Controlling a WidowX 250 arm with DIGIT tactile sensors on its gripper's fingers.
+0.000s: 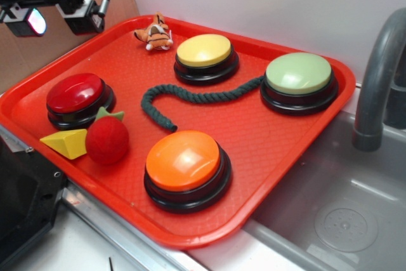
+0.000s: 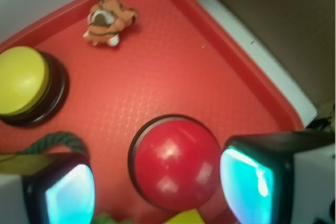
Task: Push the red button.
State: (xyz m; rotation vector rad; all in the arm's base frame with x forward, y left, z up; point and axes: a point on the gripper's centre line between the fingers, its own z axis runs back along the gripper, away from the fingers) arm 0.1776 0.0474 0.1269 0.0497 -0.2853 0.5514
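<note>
Pincer spread wide above red button.

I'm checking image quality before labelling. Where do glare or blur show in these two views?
Exterior view: sharp, white glare patch on the orange button. Wrist view: softer overall, the fingers blurred and glowing cyan at the bottom edge, small highlights on the red button.

I am working at a mock kitchen sink counter: a grey faucet rises over a steel basin along the red tray's right edge.
</note>
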